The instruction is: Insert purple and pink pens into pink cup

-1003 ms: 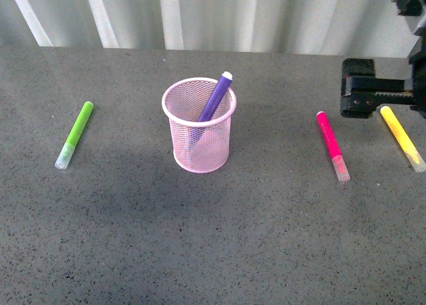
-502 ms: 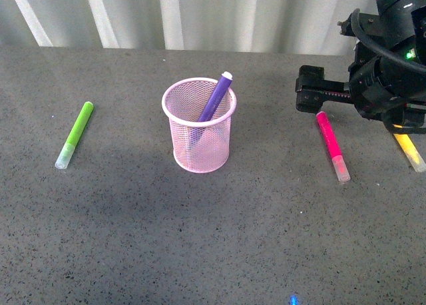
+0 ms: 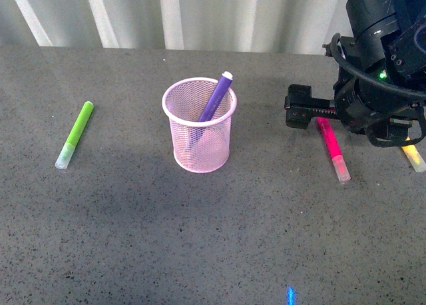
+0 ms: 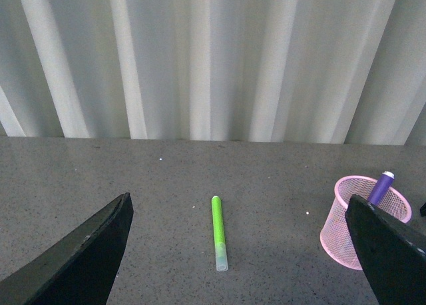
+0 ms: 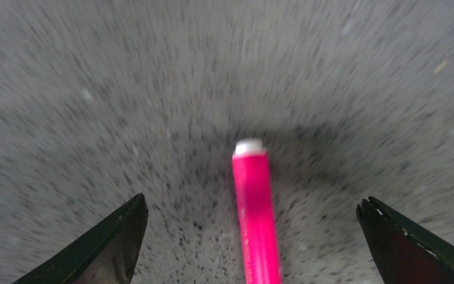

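Observation:
The pink cup (image 3: 200, 125) stands mid-table with the purple pen (image 3: 214, 98) leaning inside it, its end sticking up over the rim. The cup (image 4: 359, 215) and purple pen (image 4: 380, 188) also show in the left wrist view. The pink pen (image 3: 332, 147) lies flat on the table to the right. My right gripper (image 3: 313, 113) is open and hovers over the far end of the pink pen. In the right wrist view the pink pen (image 5: 255, 213) lies between the spread fingers (image 5: 103, 245), untouched. My left gripper (image 4: 236, 265) is open and empty, out of the front view.
A lime-green marker (image 3: 74, 134) lies at the left of the grey table; it also shows in the left wrist view (image 4: 218, 232). A yellow marker (image 3: 414, 157) lies at the right, mostly hidden behind my right arm. A corrugated wall (image 3: 200, 15) stands behind the table.
My right arm has moved left and down, from beside the yellow marker to over the far end of the pink pen. Cup and pens have not moved.

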